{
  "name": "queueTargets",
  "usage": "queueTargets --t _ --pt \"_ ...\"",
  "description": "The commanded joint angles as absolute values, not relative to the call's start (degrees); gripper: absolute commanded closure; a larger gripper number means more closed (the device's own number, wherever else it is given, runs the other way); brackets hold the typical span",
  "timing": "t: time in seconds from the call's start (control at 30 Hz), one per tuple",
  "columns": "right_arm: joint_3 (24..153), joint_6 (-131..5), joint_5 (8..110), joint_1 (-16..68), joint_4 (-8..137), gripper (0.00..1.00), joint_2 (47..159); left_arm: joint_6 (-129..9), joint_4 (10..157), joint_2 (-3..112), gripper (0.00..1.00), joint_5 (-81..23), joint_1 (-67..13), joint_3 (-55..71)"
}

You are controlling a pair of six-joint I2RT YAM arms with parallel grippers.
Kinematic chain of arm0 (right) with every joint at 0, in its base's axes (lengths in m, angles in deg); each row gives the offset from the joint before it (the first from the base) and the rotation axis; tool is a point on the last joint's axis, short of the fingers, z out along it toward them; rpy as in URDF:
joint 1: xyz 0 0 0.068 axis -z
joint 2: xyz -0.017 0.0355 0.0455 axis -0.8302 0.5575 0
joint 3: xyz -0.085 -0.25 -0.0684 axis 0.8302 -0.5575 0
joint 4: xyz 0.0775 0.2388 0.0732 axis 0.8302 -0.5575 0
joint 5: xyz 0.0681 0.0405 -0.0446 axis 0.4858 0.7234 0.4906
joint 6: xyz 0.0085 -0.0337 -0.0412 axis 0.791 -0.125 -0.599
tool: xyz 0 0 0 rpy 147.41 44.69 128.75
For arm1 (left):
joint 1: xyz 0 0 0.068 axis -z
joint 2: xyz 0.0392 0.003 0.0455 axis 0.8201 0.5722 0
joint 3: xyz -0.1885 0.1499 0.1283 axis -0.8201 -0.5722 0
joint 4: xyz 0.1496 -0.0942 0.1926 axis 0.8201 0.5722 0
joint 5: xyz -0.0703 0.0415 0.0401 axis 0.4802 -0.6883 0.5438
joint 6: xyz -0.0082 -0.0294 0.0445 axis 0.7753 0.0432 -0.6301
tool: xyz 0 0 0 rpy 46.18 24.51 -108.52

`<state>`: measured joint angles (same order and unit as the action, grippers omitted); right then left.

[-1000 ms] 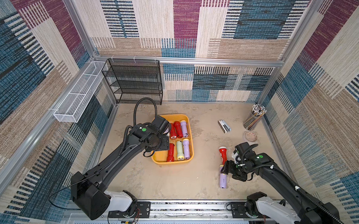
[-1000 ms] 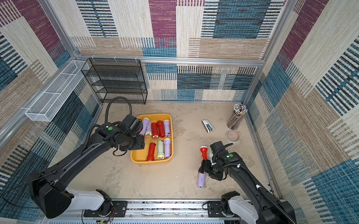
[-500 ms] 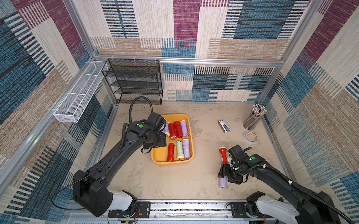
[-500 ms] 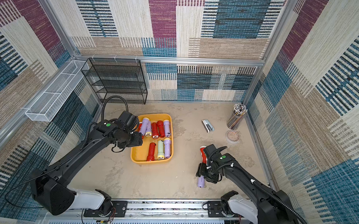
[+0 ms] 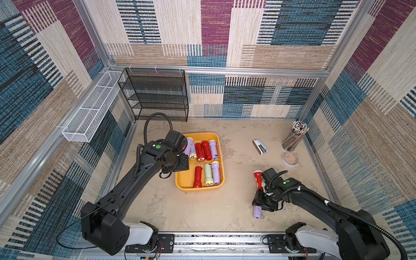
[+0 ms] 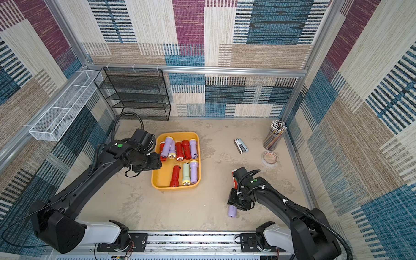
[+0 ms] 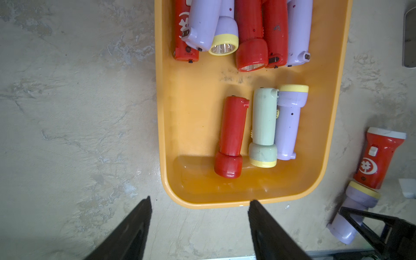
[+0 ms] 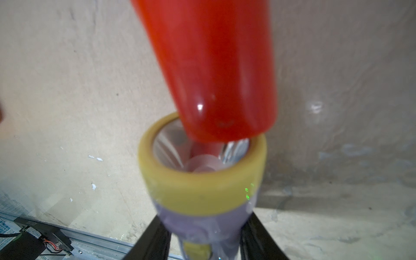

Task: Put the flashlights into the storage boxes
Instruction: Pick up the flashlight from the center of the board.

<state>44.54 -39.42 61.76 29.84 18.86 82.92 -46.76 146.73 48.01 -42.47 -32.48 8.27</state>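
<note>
The yellow-orange storage box (image 5: 197, 188) (image 7: 162, 135) holds several flashlights: red, lilac and one pale green (image 7: 263, 126). On the table to its right lie a red flashlight (image 5: 258, 178) (image 8: 213, 67) and, head against its tail end, a lilac flashlight (image 5: 257, 212) (image 8: 202, 186) with a yellow head. My right gripper (image 5: 259, 201) (image 8: 204, 243) is shut on the lilac one's body, a finger (image 8: 153, 243) on each side. My left gripper (image 5: 183, 162) (image 7: 200, 200) hangs open and empty at the box's left side.
A black mesh rack (image 5: 156, 93) stands at the back left and a white wire basket (image 5: 91, 112) hangs on the left wall. A grey stapler (image 5: 260, 146), a pencil cup (image 5: 293, 136) and a tape roll (image 5: 290, 159) sit at the back right.
My right gripper has come down over the lilac flashlight on the table and closed its fingers on it. The left arm has only shifted slightly beside the box.
</note>
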Motion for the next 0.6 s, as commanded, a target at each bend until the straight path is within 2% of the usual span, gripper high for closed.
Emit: queueTargets --t 0.0,0.27,0.57 --pt "44.91 -37.88 60.88 29.51 19.59 0.55 82.15 -48.5 147.08 47.15 0.28 -41.61 -33.18 7.92" --pt "51.82 -35.65 58.84 25.17 15.82 0.58 82.81 -49.82 146.95 45.82 0.29 -40.74 -35.35 6.99" --pt "72.46 -34.53 54.26 15.92 11.96 0.58 93.55 -51.32 148.07 43.91 0.29 -40.51 -39.68 6.53"
